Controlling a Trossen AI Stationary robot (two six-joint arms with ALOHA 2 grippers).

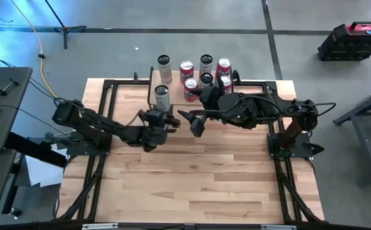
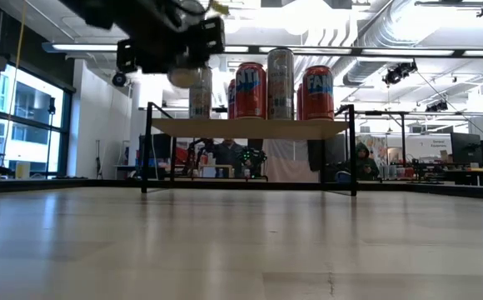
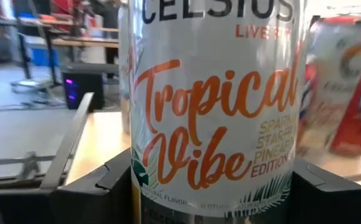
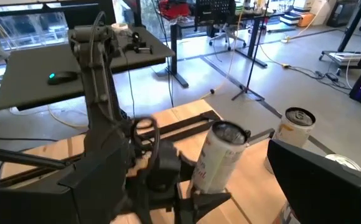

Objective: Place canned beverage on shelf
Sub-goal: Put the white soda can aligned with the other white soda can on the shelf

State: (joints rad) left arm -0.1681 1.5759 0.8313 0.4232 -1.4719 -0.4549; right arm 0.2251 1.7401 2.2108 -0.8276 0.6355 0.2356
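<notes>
A white canned beverage [image 3: 215,112] with orange lettering stands upright between the fingers of my left gripper [image 1: 162,108], which is shut on it. It is by the near left corner of the shelf [image 2: 250,127], a light plank on thin black legs at the table's far edge. Several red and white cans [image 2: 283,83] stand on that plank. My right gripper [image 1: 195,124] hovers open just to the right of the held can, with nothing between its fingers. My left gripper pinches the can's lower part [image 3: 137,186] between its two fingers [image 3: 93,196], one on each opposite side. The fingers come in level from the table's near side. The can stays upright and clear of the table, its pale bottom [image 2: 186,79] showing below the gripper.
A silver can [image 1: 164,61] stands at the shelf's far left, just beyond the held one. Black frame rails [image 1: 102,108] run along the table's left and right sides. Bare wood tabletop [image 1: 192,179] stretches toward the near edge.
</notes>
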